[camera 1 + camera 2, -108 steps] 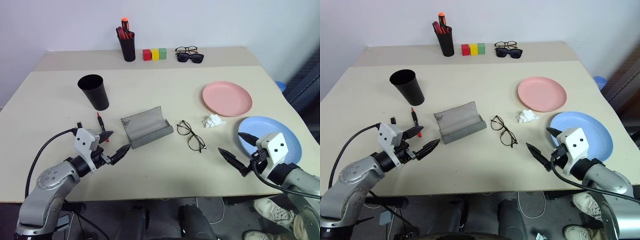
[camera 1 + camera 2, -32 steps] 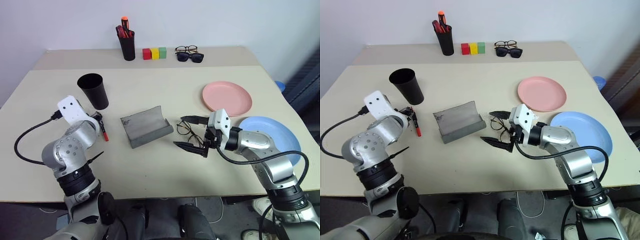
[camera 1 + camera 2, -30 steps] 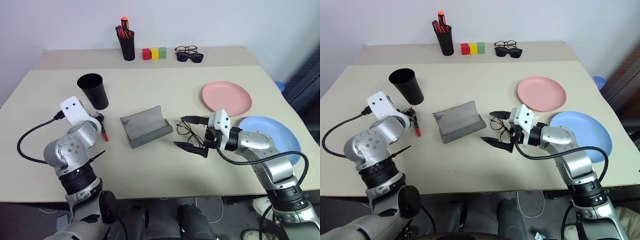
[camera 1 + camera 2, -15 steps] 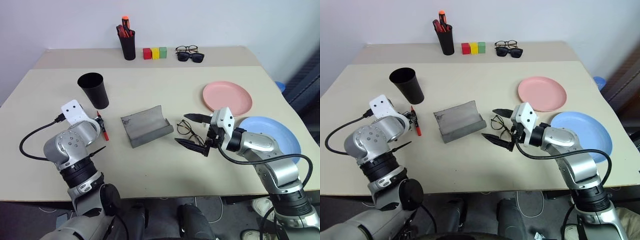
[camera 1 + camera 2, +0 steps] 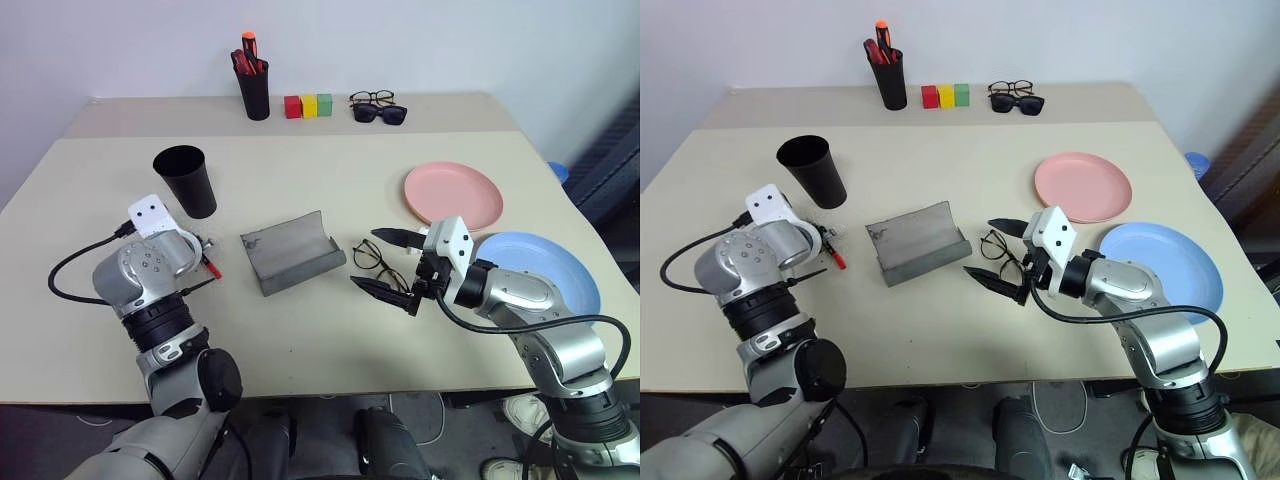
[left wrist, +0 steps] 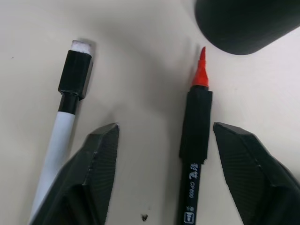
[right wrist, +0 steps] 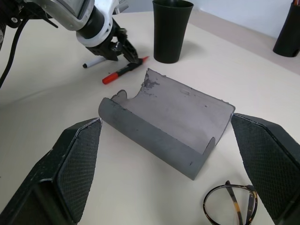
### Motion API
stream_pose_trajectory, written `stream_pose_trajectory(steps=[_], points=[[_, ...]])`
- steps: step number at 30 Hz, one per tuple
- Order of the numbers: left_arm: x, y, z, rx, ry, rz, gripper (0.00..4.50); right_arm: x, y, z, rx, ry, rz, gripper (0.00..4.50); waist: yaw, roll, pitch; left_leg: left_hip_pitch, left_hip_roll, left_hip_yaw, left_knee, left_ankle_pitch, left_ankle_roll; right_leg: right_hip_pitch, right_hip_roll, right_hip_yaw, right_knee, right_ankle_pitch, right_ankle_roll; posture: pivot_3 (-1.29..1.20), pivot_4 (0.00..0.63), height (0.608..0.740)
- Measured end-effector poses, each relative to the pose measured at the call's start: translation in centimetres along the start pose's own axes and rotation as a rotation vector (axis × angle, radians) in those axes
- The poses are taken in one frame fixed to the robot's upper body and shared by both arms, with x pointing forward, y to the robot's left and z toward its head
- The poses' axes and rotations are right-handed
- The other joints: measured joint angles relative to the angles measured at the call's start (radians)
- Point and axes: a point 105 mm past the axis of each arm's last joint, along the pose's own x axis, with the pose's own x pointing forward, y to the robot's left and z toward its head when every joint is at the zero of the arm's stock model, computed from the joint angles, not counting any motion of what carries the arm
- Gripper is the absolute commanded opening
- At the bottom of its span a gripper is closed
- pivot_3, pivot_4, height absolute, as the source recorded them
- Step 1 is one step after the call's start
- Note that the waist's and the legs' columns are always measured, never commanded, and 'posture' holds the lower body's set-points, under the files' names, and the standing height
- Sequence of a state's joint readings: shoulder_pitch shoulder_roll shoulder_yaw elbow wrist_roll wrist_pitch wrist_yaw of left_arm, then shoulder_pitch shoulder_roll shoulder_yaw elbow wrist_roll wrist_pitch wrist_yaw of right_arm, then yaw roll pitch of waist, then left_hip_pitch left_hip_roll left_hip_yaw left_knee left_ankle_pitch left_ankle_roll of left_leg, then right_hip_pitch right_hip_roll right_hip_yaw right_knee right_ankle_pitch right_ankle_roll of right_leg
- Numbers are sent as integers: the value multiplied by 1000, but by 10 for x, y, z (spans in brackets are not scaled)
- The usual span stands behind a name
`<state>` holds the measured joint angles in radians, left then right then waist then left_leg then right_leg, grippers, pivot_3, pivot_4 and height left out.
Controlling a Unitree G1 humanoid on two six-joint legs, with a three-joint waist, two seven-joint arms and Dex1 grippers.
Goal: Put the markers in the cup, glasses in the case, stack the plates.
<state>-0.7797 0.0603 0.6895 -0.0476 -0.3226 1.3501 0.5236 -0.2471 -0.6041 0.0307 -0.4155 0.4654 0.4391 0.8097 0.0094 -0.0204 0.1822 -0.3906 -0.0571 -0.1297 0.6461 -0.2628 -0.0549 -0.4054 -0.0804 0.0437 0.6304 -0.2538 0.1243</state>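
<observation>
White pen (image 6: pixel 70 98) lies beside the red-tipped marker (image 6: pixel 195 122) (cup (image 6: pixel 246 23) just beyond)

head pair: high, down over table (image 5: pixel 330 330) | wrists: low, close; both show cup (image 7: pixel 171 29)

Silver arms, white wrist housings, black cables.

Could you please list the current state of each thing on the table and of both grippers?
Red-tipped marker: uncapped, lying flat between the left gripper's fingers.
White marker: lying flat beside it.
Cup: upright.
Case: open, nothing inside.
Glasses: folded, on the table.
Pink plate: unstacked.
Blue plate: unstacked.
Left gripper: open.
Right gripper: open.
</observation>
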Motion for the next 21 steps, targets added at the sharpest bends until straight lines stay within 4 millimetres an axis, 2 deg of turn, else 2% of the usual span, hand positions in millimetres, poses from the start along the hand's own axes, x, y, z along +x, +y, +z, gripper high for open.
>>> stream_pose_trajectory(steps=[1,3,5,15,18,21], points=[[1,1,0,0,0,7,1149,0,0,0,1,1,0,4500,0,0,0,0,0,0,0,0,0,0,0,0,0,0,0,0,150,740],[1,2,0,0,-1,15,868,0,0,0,4,3,0,4500,0,0,0,0,0,0,0,0,0,0,0,0,0,0,0,0,150,740],[1,6,3,2,-9,22,21,-1,2,1,2,4,21,4500,0,0,0,0,0,0,0,0,0,0,0,0,0,0,0,0,150,740],[-3,6,-1,-36,-9,4,21,-4,2,1,-40,0,63,4500,0,0,0,0,0,0,0,0,0,0,0,0,0,0,0,0,150,740],[-12,0,-1,-45,-31,-60,21,-2,-1,2,-59,-36,50,4500,-1,-1,0,0,0,0,0,0,0,0,0,0,0,0,0,0,150,740],[-31,-9,8,18,-150,-183,21,1,-3,3,-52,-57,47,4500,-8,-1,0,0,0,1,-1,0,0,0,0,0,0,0,0,0,150,740]])
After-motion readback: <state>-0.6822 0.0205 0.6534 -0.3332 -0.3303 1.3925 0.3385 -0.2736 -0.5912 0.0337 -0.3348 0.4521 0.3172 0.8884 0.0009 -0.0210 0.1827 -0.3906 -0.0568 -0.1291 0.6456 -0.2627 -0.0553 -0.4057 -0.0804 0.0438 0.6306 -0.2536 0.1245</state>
